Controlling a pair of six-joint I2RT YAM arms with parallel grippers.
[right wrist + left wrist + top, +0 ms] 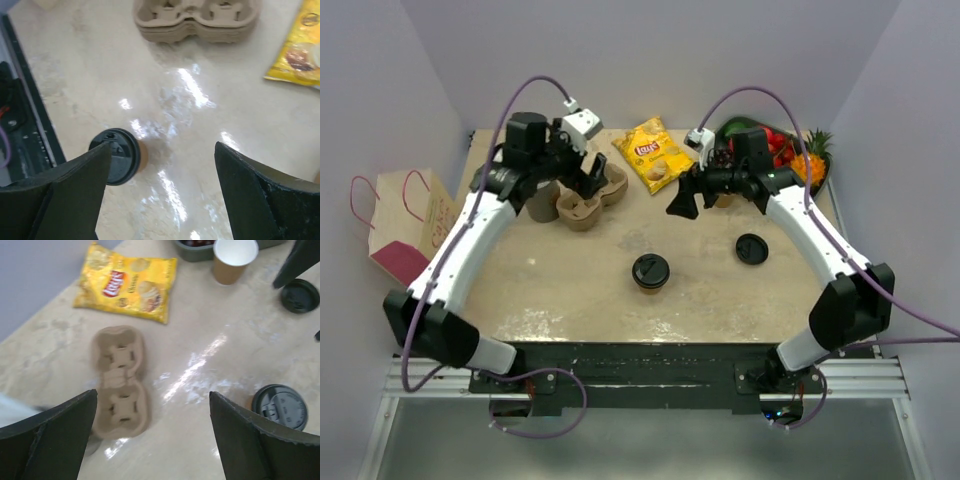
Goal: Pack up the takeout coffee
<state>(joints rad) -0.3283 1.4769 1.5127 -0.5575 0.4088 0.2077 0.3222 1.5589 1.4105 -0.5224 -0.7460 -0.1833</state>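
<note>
Gripping the takeout coffee (pixel 650 272), upright on the surface (pixel 570 290) between centre and near edge, calls for the right jaws, now apart and empty like the left jaws, to straddle its tan wall squarely and squeeze gently.

The takeout coffee (pixel 651 271) stands upright near the middle of the table (pixel 570 300), black lid on, well apart from both arms. A loose black lid (pixel 751 248) lies to its right. The left tool (pixel 592 178) hangs over the cardboard cup carrier (pixel 582 208). The right tool (pixel 682 203), fingers spread, hovers near a yellow chip bag (pixel 653 155).
</note>
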